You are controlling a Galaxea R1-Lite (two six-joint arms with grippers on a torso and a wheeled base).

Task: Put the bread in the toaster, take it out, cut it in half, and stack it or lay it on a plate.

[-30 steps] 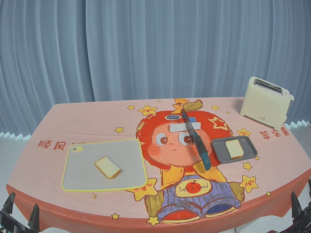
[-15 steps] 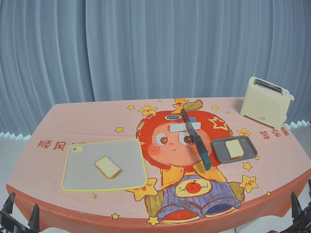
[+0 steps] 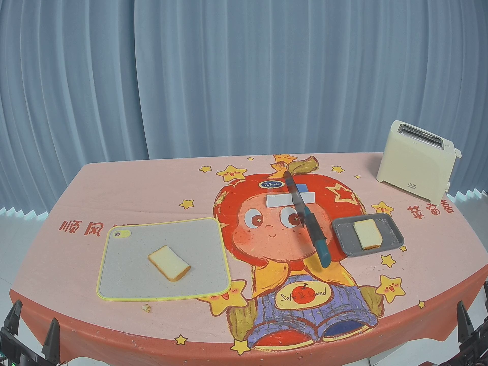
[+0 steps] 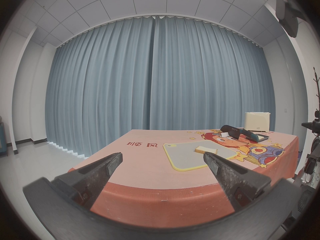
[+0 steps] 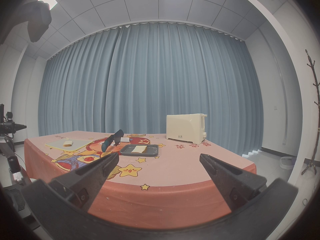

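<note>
Left gripper (image 4: 162, 158) spread wide in front of the pink table (image 4: 146, 170)
A bread slice (image 4: 205, 149) lies on the cutting board (image 4: 181, 157); the toaster (image 4: 256, 121) stands far behind.

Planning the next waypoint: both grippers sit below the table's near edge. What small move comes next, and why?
Probably raise the open left gripper toward the bread piece on the cutting board: it lies on the robot's left, while the other piece already sits on the grey plate.
</note>
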